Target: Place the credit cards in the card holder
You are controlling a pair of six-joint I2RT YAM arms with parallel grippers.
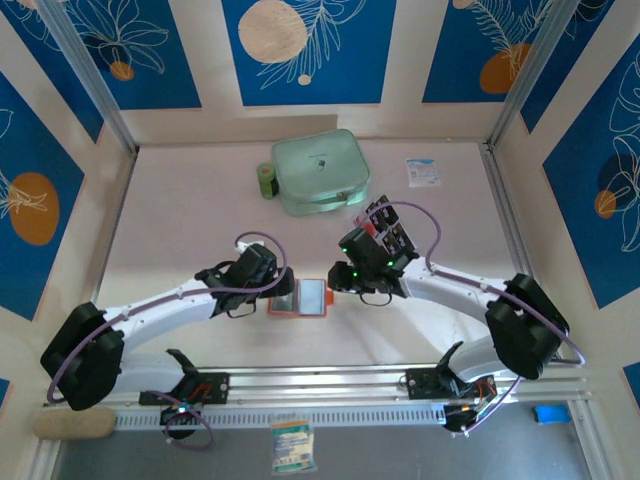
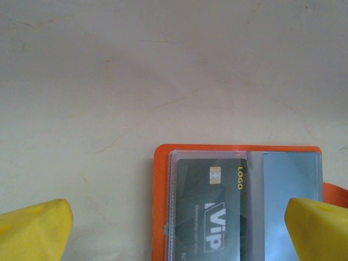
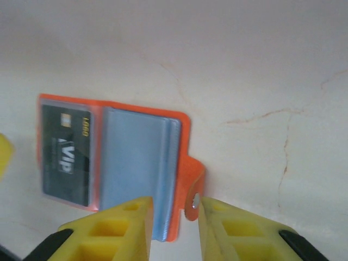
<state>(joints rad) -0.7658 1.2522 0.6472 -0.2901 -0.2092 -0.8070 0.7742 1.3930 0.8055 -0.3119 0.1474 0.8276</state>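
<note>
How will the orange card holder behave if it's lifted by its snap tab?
Probably floppy: the card holder lies opened flat and its thin tab curves upward. Likely light, being so slim. The card tucked inside might slide out if tipped.

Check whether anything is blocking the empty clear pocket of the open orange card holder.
Nothing visible covers the empty pocket of the card holder. The right end effector flanks its snap tab at the pocket's near corner; a black card fills the neighbouring pocket.
</note>
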